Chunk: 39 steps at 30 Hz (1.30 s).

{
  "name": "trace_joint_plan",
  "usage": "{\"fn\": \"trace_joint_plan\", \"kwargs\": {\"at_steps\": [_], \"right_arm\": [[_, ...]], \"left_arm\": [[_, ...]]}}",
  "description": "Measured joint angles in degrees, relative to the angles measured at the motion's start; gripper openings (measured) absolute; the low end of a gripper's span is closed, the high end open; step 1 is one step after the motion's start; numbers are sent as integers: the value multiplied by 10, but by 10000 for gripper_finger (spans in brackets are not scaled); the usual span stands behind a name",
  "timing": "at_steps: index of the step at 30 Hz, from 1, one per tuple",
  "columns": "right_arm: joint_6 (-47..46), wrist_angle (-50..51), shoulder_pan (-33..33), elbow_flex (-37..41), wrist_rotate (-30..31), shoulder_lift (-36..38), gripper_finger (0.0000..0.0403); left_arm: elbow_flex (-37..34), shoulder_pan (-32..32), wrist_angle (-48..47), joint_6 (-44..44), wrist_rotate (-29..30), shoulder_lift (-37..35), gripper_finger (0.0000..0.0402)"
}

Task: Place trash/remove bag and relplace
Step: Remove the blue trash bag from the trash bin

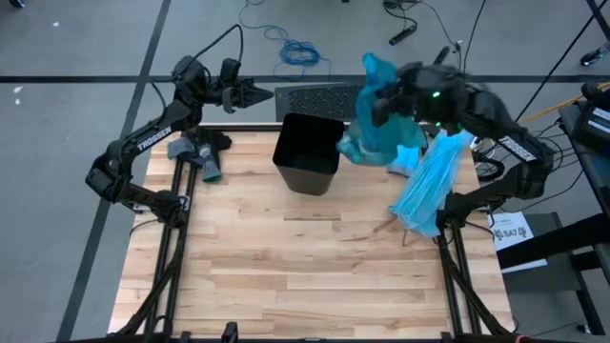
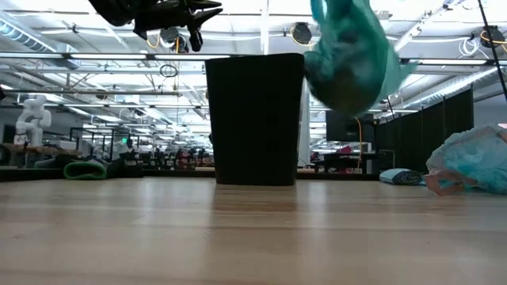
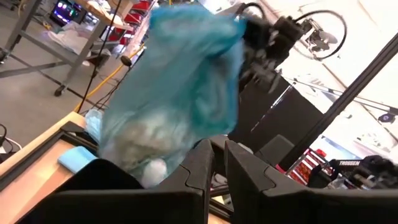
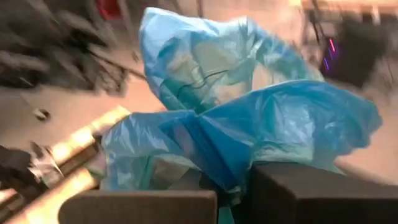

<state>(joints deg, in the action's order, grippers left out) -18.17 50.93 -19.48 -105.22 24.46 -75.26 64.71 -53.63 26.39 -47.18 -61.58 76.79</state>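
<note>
The black square bin [image 1: 307, 152] stands upright on the far middle of the table; it also shows in the low view [image 2: 255, 119]. The dark teal bag [image 1: 372, 129] hangs in the air just right of the bin's rim, with my right gripper [image 1: 389, 100] shut on it. Pale wads of trash [image 3: 149, 146] show through its lower part. In the low view the bag [image 2: 348, 59] hangs high, clear of the wood. My left gripper [image 1: 259, 95] is raised by the far edge, left of the bin. It points toward the bin, fingers nearly together and holding nothing. My right gripper pinches bunched plastic of the bag's upper part [image 4: 231, 169] between its two fingers [image 4: 292, 193], several crumpled layers together. It comes from the table's right, slanting slightly down. A loose tuft of the bag [image 1: 378, 69] stands beyond the fingers. The filled body hangs below, clear of table and bin.
A paler sky-blue plastic bag [image 1: 429, 186] lies over the table's right edge and shows low at the right in the low view [image 2: 471, 162]. Blue-grey bundles [image 1: 200, 154] lie at the far left. Bare wood [image 1: 305, 267] fills the near half.
</note>
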Motion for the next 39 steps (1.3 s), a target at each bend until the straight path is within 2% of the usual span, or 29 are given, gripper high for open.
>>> {"fn": "trace_joint_plan", "kwargs": {"at_steps": [4, 11, 17, 23, 30, 35, 39], "right_arm": [[-75, 17, 1, 70, 12, 3, 0], [-183, -60, -3, 227, 12, 2, 0], [-290, -79, -8, 361, 4, 3, 0], [-333, -177, -15, 501, -110, 3, 0], [-386, -299, -27, 638, -167, 2, 0], [-438, -313, -56, 694, -210, 2, 0], [-427, -312, -80, 704, -253, 2, 1]], "left_arm": [[0, -3, 0, 1, -8, 0, 44], [0, -12, -1, 1, -13, 0, 44], [-1, -12, -4, 1, -30, 0, 44], [-1, -15, -5, 1, -43, 0, 44], [-1, -15, -5, 1, -43, 0, 44], [-1, -15, -23, 1, -43, 0, 44], [-1, -15, -49, 16, -43, 0, 44]]}}
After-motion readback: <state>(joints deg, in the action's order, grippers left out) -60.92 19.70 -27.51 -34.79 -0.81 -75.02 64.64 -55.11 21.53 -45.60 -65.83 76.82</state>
